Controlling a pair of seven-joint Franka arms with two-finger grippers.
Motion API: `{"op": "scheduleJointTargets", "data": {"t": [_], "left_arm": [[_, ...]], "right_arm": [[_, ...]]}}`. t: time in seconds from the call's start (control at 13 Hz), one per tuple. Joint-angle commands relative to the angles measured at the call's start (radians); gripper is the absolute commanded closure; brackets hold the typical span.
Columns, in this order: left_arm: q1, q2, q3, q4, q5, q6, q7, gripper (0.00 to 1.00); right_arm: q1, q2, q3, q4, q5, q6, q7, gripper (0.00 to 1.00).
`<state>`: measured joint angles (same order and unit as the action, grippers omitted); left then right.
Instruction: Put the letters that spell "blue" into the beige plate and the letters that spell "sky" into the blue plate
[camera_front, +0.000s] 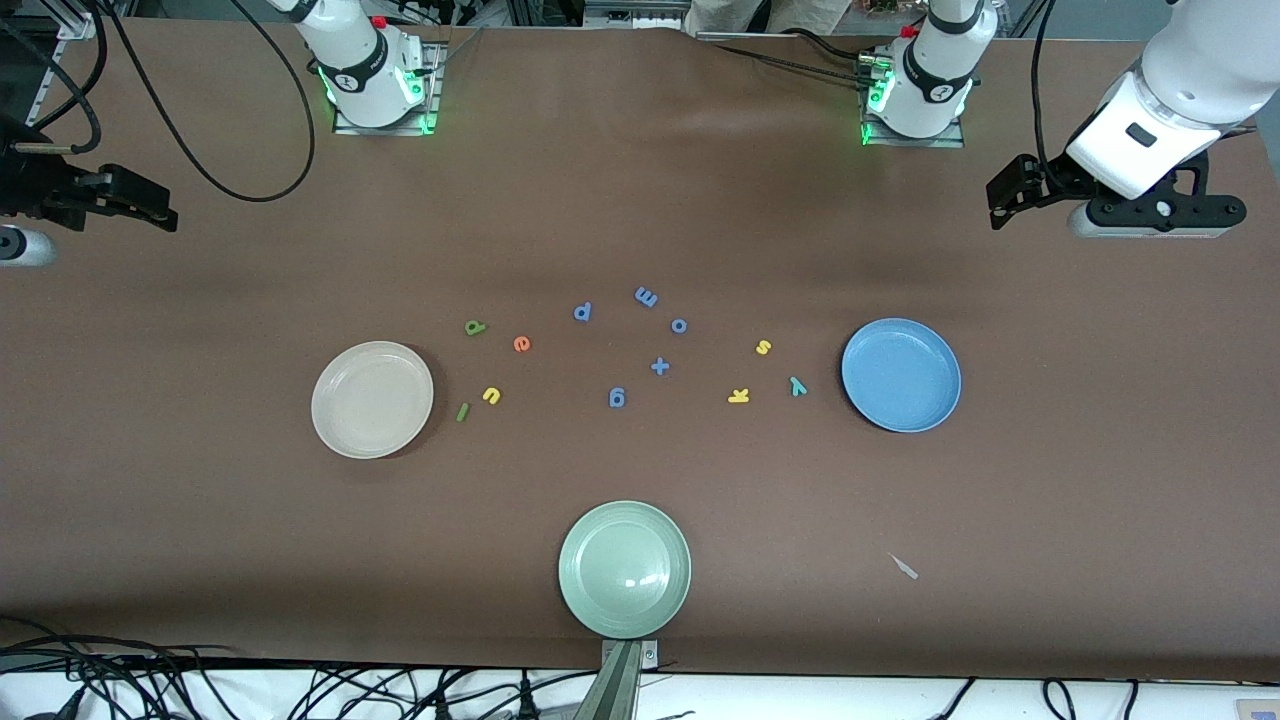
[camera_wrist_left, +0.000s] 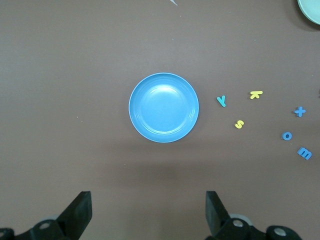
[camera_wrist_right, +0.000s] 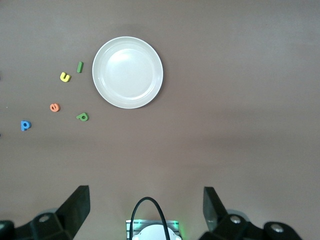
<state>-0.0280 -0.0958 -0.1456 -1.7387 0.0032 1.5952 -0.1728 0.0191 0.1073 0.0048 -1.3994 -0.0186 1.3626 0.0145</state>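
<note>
The beige plate (camera_front: 330, 430) (camera_wrist_right: 100, 55) lies toward the right arm's end. Beside it are the olive b (camera_front: 475, 327) (camera_wrist_right: 82, 117), orange e (camera_front: 521, 344) (camera_wrist_right: 54, 107), yellow u (camera_front: 491, 395) (camera_wrist_right: 65, 77) and olive l (camera_front: 462, 411) (camera_wrist_right: 80, 66). The blue plate (camera_front: 860, 400) (camera_wrist_left: 136, 107) lies toward the left arm's end, with the yellow s (camera_front: 763, 347) (camera_wrist_left: 239, 124), yellow k (camera_front: 738, 396) (camera_wrist_left: 256, 94) and teal y (camera_front: 797, 385) (camera_wrist_left: 221, 101) beside it. My left gripper (camera_front: 995, 205) (camera_wrist_left: 148, 210) and right gripper (camera_front: 165, 215) (camera_wrist_right: 146, 207) hang open and empty over the table's two ends.
Several all-blue letters and a plus sign (camera_front: 660, 366) lie between the two letter groups. A pale green plate (camera_front: 575, 600) sits nearest the front camera. A small pale scrap (camera_front: 904, 567) lies on the brown table. Cables trail at the right arm's end.
</note>
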Motion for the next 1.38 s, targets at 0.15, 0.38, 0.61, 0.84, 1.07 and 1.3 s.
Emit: {"op": "scheduleJointTargets", "data": {"t": [0.15, 0.38, 0.61, 0.84, 1.07, 1.3], "left_arm": [[0.003, 0.002, 0.0, 0.021, 0.02, -0.026, 0.001, 0.0], [0.003, 0.002, 0.017, 0.021, 0.02, -0.026, 0.007, 0.0], [0.003, 0.002, 0.017, 0.021, 0.02, -0.026, 0.006, 0.0], [0.002, 0.002, 0.015, 0.021, 0.02, -0.026, 0.006, 0.0], [0.003, 0.002, 0.017, 0.021, 0.02, -0.028, 0.006, 0.0], [0.003, 0.002, 0.017, 0.021, 0.02, -0.028, 0.006, 0.0]], "right_arm": [[-0.008, 0.011, -0.002, 0.026, -0.007, -0.017, -0.021, 0.0], [-0.008, 0.012, -0.002, 0.026, -0.012, -0.017, -0.021, 0.0], [-0.008, 0.012, -0.002, 0.025, -0.003, -0.016, -0.019, 0.0], [-0.01, 0.012, -0.002, 0.022, -0.003, -0.017, -0.019, 0.0], [-0.008, 0.012, -0.002, 0.02, -0.006, -0.023, -0.019, 0.0], [-0.008, 0.012, -0.002, 0.014, -0.006, -0.022, -0.019, 0.0]]}}
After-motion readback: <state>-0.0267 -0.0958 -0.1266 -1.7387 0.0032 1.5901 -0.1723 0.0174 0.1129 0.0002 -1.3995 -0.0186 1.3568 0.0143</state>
